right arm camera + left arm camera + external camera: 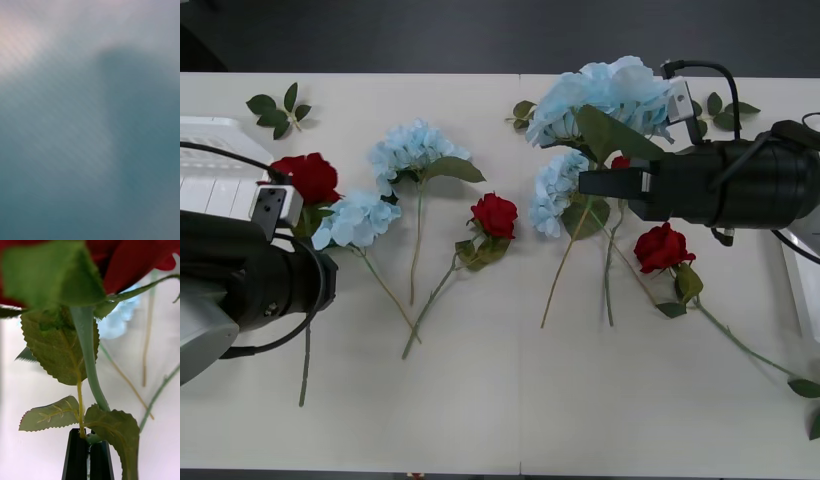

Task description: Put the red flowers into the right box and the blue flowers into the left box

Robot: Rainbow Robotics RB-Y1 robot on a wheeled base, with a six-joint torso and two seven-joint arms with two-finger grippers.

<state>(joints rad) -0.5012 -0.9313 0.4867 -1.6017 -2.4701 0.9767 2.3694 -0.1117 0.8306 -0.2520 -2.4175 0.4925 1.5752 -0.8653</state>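
L gripper (88,457) pinches smooth green stem, serrated leaves, red rose (307,177).

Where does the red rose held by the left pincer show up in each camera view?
Front view: the red rose sits at the far left, beside the left box.
Left wrist view: its bloom is at the top, stem clamped in the left pincer.
Right wrist view: too blurred to tell.
Shared landmark: the pale blue hydrangea behind it.

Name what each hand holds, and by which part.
Left hand: a red rose, pinched on its stem. Right hand: among the blue flowers; any hold cannot be told.
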